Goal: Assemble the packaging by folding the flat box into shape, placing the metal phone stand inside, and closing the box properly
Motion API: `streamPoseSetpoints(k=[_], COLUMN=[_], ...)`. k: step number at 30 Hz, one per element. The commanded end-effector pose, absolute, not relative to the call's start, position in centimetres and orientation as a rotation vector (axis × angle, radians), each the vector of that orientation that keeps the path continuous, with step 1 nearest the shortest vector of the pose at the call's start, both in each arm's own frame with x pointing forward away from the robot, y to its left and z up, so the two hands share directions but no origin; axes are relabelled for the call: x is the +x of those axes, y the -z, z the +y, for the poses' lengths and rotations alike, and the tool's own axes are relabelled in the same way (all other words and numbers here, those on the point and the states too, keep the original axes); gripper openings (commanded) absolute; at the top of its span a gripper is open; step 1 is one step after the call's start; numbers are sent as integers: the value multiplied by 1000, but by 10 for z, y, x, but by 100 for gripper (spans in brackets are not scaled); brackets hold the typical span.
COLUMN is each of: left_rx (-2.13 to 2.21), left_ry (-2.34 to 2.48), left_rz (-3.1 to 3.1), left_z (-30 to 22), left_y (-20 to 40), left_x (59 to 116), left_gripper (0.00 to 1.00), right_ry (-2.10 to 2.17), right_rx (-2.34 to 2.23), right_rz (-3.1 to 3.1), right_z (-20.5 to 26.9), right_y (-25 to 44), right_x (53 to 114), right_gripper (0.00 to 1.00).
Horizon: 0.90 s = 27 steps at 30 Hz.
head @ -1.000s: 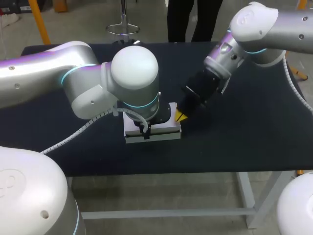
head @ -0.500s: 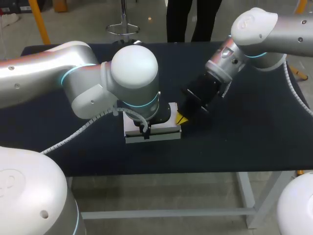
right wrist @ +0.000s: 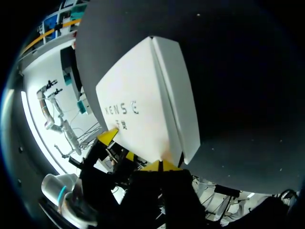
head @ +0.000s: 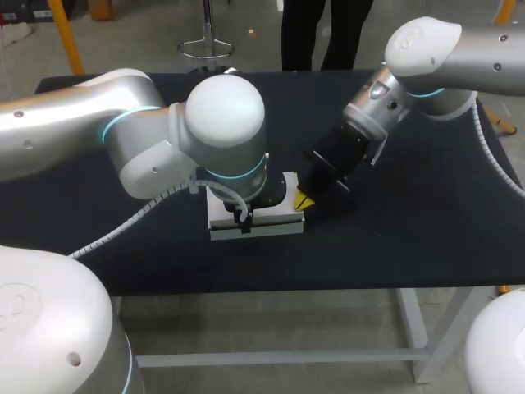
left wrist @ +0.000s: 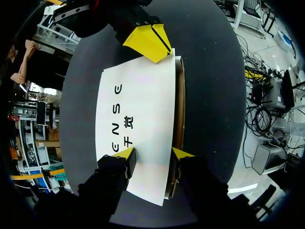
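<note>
A robotics lab: my white left arm and right arm, both with glowing teal joint rings, hang over a black table on a grey metal frame.

A black-topped bench on a pale metal frame, under soft, even light.
The top of the bench is matte black from edge to edge, and its long front edge runs straight across the head view. Below that edge the light grey frame shows 1 upright leg near the right end and 1 long crossbar set low along the front. In the 2 wrist views the same dark surface spreads wide. Shadows on it are faint.
</note>
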<state>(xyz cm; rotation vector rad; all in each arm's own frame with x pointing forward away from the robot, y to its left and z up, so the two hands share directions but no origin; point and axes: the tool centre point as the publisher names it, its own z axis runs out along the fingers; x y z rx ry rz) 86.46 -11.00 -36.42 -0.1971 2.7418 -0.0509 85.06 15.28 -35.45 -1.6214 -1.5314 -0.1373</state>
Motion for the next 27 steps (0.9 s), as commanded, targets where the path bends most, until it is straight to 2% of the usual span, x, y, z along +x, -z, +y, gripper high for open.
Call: streamPoseSetpoints(k=[1,16,27], left_rx=[-195,-203,-208], left_ry=[54,89,158], left_rz=[2740,2726,2725], left_z=[-108,-103,-94], left_y=[364,356,347], left_x=[860,854,848], left_gripper=[50,60,60], right_ry=[134,134,130], right_rx=[-1615,-1615,-1610], right_rz=[-1531,-1535,-1541], right_z=[152,154,157], right_y=[355,354,354], right_x=[852,853,854], right_gripper=[0,0,0])
